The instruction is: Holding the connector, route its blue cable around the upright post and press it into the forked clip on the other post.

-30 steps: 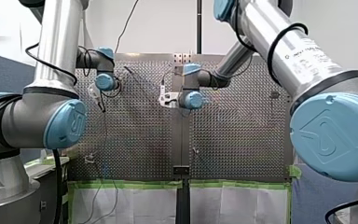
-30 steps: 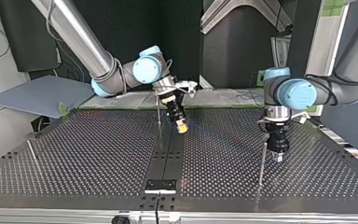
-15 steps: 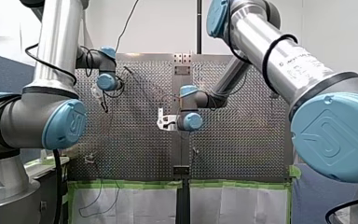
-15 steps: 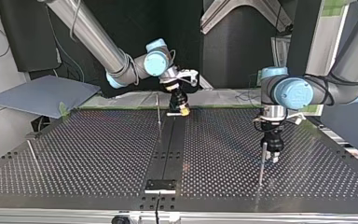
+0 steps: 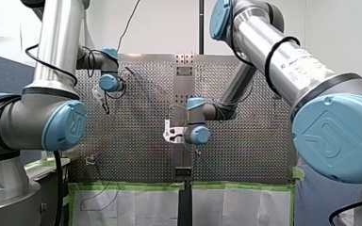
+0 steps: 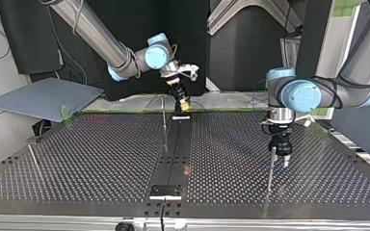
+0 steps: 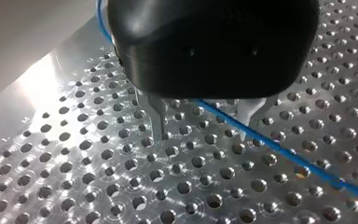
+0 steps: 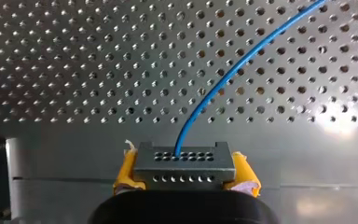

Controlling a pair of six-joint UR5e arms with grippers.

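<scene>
In the top view, nearest on the perforated desk (image 6: pixel 91 163), a thin upright post (image 6: pixel 270 169) stands at the right. My left tool (image 6: pixel 283 161) hangs just beside the post's upper part, pointing down, low over the desk. In its wrist view its two fingers (image 7: pixel 155 116) are spread apart and pinch nothing. The blue cable (image 7: pixel 279 149) passes between them and runs on across the holes beyond the tool. Whether it touches either finger I cannot tell.

Farther back, near the middle of the desk, a second post (image 6: pixel 164 118) rises just left of the dark centre strip (image 6: pixel 176 154).

Farthest, toward the desk's far edge, my right tool (image 6: pixel 184 102) points down, raised above the strip. In its wrist view its yellow pads (image 8: pixel 127 170) are pressed against the two ends of the dark connector (image 8: pixel 182 161), pinching it between them. The cable leaves a hole in the connector's upper row and curves away over the desk. I cannot tell which post carries the forked clip.
</scene>
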